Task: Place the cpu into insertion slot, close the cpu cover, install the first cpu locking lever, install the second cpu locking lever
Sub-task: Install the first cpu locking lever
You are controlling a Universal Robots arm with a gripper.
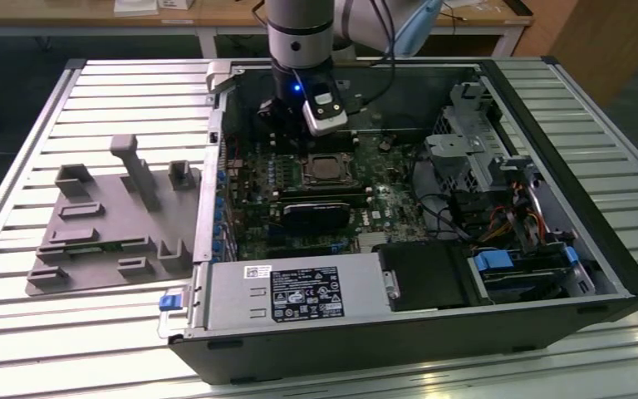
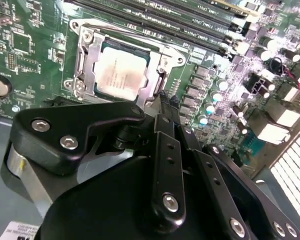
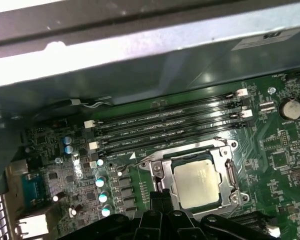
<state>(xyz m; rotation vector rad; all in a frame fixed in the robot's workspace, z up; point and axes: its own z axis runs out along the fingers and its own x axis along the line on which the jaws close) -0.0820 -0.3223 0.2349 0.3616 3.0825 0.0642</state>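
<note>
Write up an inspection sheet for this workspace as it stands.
Surface: slatted metal table carrying an open computer case.
Job's things: the cpu sits in the insertion slot, with the cpu cover lying flat around it; lever state unclear.
Clutter: grey fixture plate beside the case, on the exterior view's left.
Grippers: the gripper is shut on nothing, right beside the socket.
Cables: wire bundle inside the case, on the exterior view's right.
Surroundings: wooden desk behind the table.
</note>
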